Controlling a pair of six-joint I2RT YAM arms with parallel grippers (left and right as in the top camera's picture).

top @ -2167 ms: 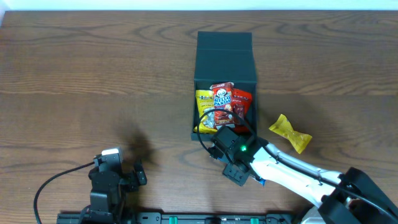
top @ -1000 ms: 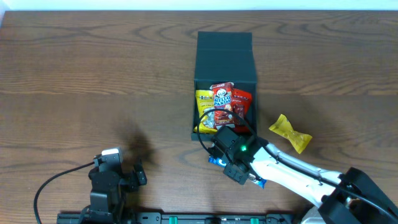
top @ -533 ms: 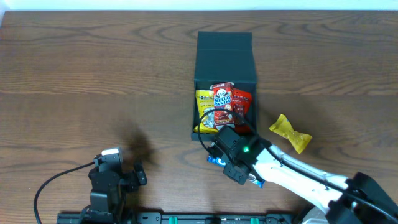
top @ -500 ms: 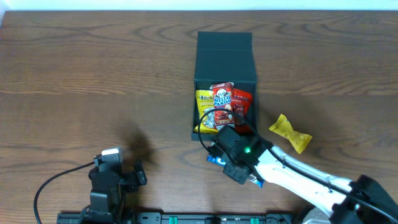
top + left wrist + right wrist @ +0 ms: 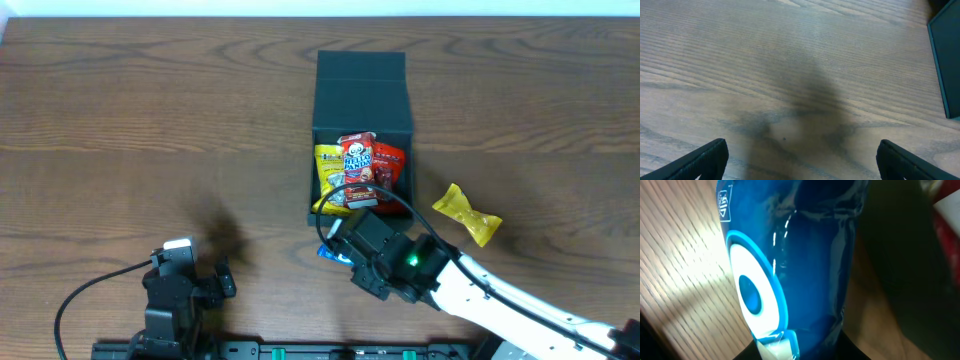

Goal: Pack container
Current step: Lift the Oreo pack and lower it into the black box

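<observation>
The right pincer clamps a blue packet near the container; the left pincer gapes wide.

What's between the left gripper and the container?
Nothing: bare wood table separates the left gripper from the container, clearest in the overhead view.

We see a brown wood-grain table. Toward 1 o'clock from its centre stands the container. A yellow packet lies apart at the container's 4 o'clock. A blue packet sits at its 6 o'clock, but we cannot tell whether it touches the wood.
</observation>
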